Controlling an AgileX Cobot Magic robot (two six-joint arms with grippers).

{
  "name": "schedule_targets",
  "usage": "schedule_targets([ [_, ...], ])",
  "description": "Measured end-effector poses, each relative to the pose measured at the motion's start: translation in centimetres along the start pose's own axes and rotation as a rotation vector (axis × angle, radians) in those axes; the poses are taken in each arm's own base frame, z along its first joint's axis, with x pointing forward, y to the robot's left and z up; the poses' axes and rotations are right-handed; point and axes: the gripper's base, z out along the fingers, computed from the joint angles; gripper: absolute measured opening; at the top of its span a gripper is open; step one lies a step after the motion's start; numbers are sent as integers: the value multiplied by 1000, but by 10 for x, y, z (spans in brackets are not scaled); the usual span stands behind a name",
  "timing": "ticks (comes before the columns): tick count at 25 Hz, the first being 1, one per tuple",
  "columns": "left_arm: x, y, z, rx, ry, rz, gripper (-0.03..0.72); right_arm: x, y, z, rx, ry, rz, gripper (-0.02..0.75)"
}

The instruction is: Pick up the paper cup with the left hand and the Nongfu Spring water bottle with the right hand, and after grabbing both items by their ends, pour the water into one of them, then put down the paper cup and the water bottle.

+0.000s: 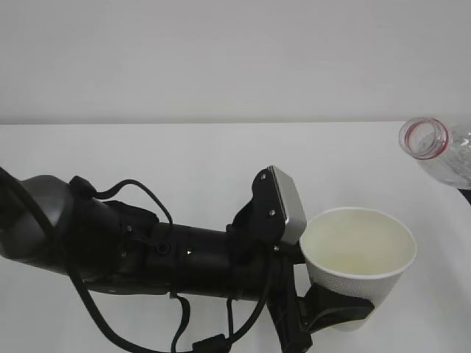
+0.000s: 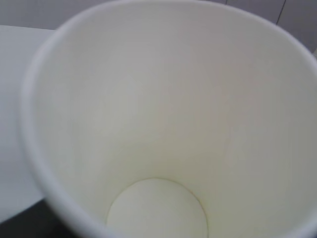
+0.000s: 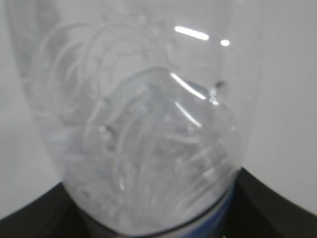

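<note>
Exterior view shows the left hand (image 1: 335, 312), a black arm with a grey block and looping cables, stretching from the lower left of the frame to the lower right, where its claw is wrapped around the base of the paper cup (image 1: 358, 261). The jaws stand fairly wide, closed on the cup's lower wall. The cup sits low and right of centre, raised off the white table (image 1: 184, 158), mouth up and leaning a little toward the camera.

At the upper right edge the Nongfu Spring water bottle (image 1: 441, 151) enters the frame tilted, its uncapped mouth with the red neck ring pointing left and somewhat toward the camera, above and to the right of the cup, apart from it. The right hand (image 3: 277, 208) shows only as dark shapes along the bottom of the right wrist view; it appears clamped around the bottle's lower body, jaws moderately wide.

The step in hand looks like lining up for the pour. To do it well, the bottle mouth should come over the cup's opening before tipping further, and the cup should be held level and steady.

Seen from the left wrist, the cup is cream inside, with a round flat bottom, and looks dry and empty. The bottle is clear and ribbed; whether the water has reached the neck cannot be told.
</note>
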Motion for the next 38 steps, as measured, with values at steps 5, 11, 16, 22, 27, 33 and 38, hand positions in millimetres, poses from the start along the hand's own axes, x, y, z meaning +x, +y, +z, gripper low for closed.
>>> schedule_targets([
  [5, 0, 0, 0, 1, 1, 1, 507, 0, 0, 0, 1, 0, -54, 494],
  [11, 0, 0, 0, 3, 1, 2, 507, 0, 0, 0, 1, 0, -119, 493],
  [16, 0, -1, 0, 6, 3, 5, 507, 0, 0, 0, 1, 0, -142, 493],
  [22, 1, -1, 0, 15, 8, 14, 507, 0, 0, 0, 1, 0, -183, 493],
  [27, 1, -2, 0, 23, 12, 21, 507, 0, 0, 0, 1, 0, -205, 493],
  [33, 1, -2, 0, 24, 13, 22, 507, 0, 0, 0, 1, 0, -224, 493],
  [38, 1, -2, 0, 25, 13, 22, 507, 0, 0, 0, 1, 0, -237, 493],
])
